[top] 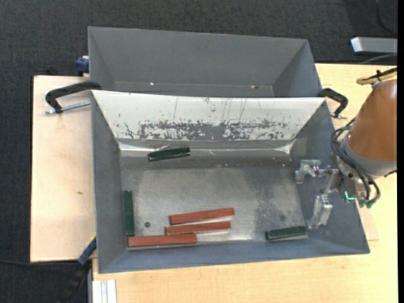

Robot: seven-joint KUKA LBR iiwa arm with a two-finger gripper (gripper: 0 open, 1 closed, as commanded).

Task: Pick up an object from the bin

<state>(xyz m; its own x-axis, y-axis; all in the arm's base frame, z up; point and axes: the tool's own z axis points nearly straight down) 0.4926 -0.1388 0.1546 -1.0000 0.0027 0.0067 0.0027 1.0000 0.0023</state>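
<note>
Metal fingers on the gripper were spread apart with nothing between them, so no grab had happened yet as far as I could see. It sat low at the right side of the bin, close to the right wall.

Nearest thing was a short dark green bar lying flat on the floor by the front right corner, just beside the lower finger but not between the two. My guess is that would be the easy candidate, though nothing showed the fingers round it.

So progress-wise: arm down in the bin, pick itself all still to do (close on something, lift it out).

Rest of the contents, going outward: three reddish-brown bars lying roughly parallel near the front, the lowest one shifted left. Another dark green bar lay along the left wall, and a third green one lay at the foot of the back wall. All well apart from the gripper.
</note>
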